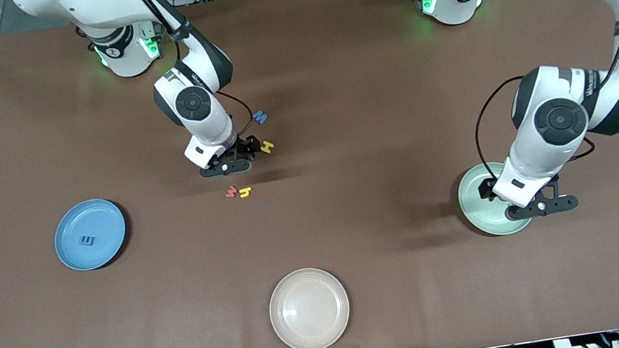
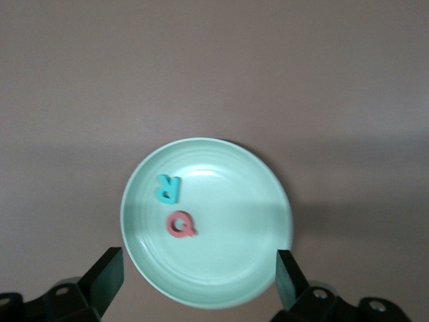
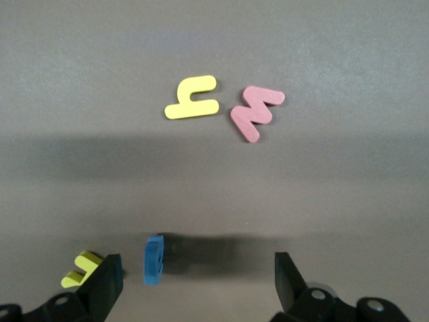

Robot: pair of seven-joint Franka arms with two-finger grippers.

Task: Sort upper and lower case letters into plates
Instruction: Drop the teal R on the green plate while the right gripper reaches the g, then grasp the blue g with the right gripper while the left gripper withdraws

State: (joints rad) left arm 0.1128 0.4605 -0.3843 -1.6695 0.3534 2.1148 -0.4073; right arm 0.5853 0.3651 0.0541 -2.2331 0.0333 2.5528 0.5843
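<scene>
Hovering low at centre frame, the right tool (image 1: 227,166) gapes wide over a small blue letter (image 3: 153,259); centre it before closing. Left tool (image 1: 541,205), wide and empty, is moving quickly over the mint plate (image 1: 476,201) at right.

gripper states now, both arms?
Left hand: open, empty, over the mint green plate.
Right hand: open, empty, over loose letters on the table.
</scene>
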